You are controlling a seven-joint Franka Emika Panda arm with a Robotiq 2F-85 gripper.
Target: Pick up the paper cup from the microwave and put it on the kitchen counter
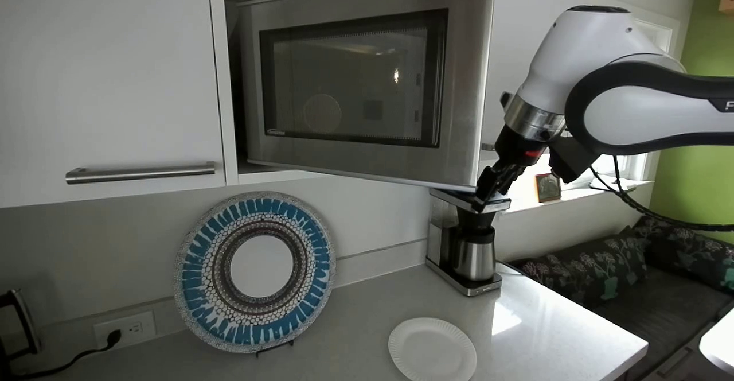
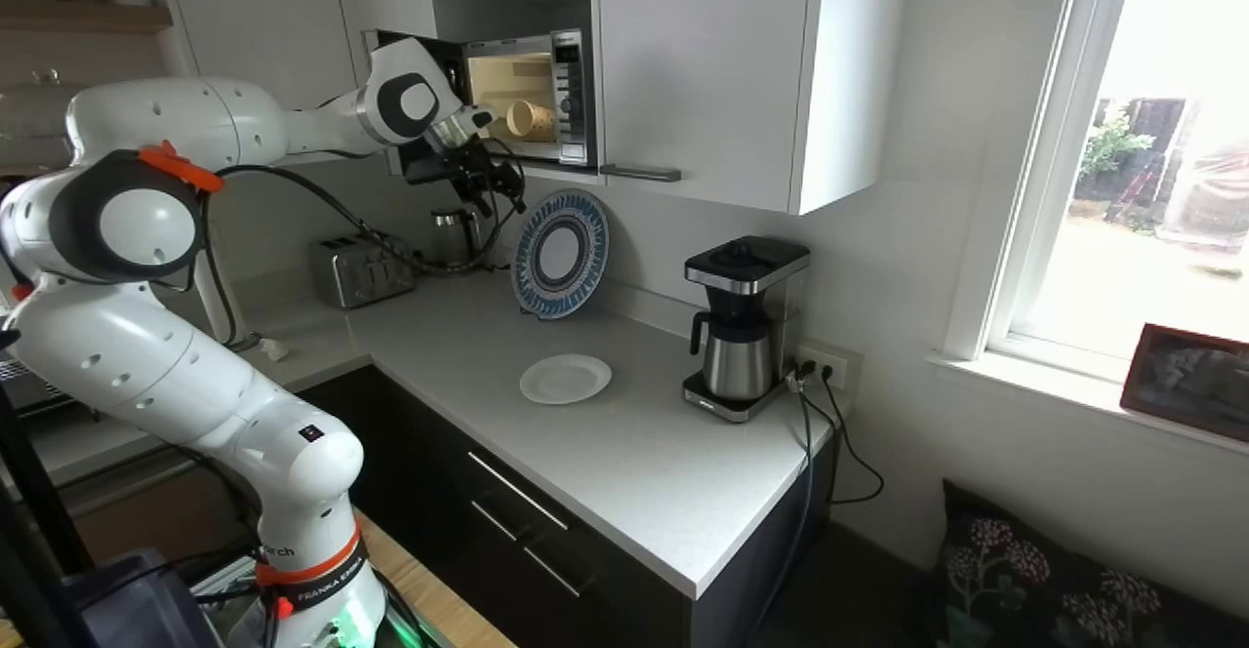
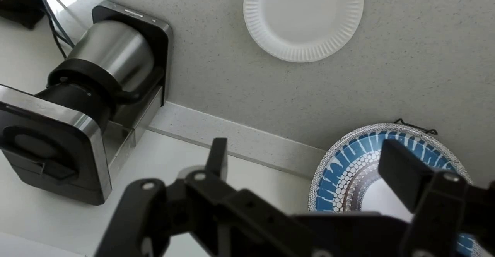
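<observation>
The paper cup [image 2: 532, 119] lies, seemingly on its side, inside the lit microwave [image 2: 568, 92] in an exterior view. It looks tan under the light. The microwave door [image 1: 367, 160] stands open and hides the cup in an exterior view; the cup is also out of the wrist view. My gripper [image 1: 486, 194] is outside the microwave, near the open door's lower edge, pointing down. It also shows in an exterior view [image 2: 500, 201], below and left of the cup. In the wrist view my gripper [image 3: 303, 152] has its fingers wide apart with nothing between. The kitchen counter [image 2: 644, 453] is below.
A white paper plate [image 2: 566, 379] lies on the counter. A coffee maker [image 2: 746, 336] stands near the counter's end. A patterned blue plate [image 1: 195, 289] leans on the backsplash. A toaster [image 2: 363, 272] and a kettle [image 2: 454, 238] stand farther along.
</observation>
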